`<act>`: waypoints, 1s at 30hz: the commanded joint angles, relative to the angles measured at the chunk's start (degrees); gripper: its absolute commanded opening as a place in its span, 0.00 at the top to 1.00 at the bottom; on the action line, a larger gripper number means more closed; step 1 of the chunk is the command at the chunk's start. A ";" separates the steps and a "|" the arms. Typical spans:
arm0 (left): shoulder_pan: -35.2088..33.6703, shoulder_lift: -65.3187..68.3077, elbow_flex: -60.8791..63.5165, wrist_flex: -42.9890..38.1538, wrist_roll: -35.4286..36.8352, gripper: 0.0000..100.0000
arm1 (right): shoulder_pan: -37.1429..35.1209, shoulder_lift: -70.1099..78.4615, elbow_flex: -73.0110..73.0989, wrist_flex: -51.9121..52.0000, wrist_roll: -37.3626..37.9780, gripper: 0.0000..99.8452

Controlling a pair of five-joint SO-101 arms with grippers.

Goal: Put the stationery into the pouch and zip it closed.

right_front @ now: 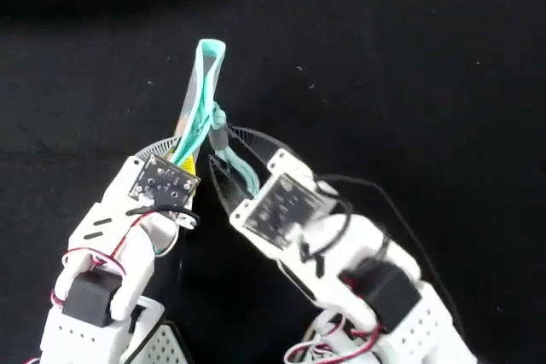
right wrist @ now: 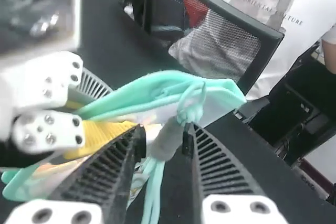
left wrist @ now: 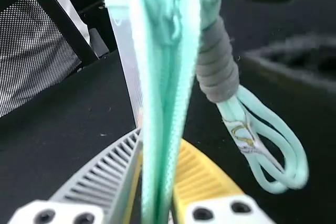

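One arm holds the mint pouch [right_front: 203, 83] on edge: left gripper [left wrist: 157, 182] clamped on its zipper edge, right gripper [right wrist: 164, 142] open at the grey zip pull [left wrist: 215, 61]. Contents too blurred to tell.

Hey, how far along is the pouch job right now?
Packing looks done: something orange shows inside the pouch. In hand: left pincer clamps its edge, right pincer is open at the grey zipper pull, partway along. Left: finishing the zip; I cannot tell how much is open.
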 commanded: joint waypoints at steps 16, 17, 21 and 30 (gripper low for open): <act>-2.15 0.53 6.99 -0.88 -0.53 0.97 | -0.26 -5.58 9.01 -16.62 -0.97 0.87; -1.45 0.53 7.60 -1.49 -0.44 0.97 | -0.26 -5.58 9.19 -16.88 -0.97 0.87; -0.66 0.53 8.04 -2.11 -0.44 0.97 | -0.26 -5.58 10.86 -17.23 -0.97 0.87; 0.84 0.53 7.69 -1.67 -0.35 0.97 | 1.05 -5.49 13.14 -21.98 -0.97 0.87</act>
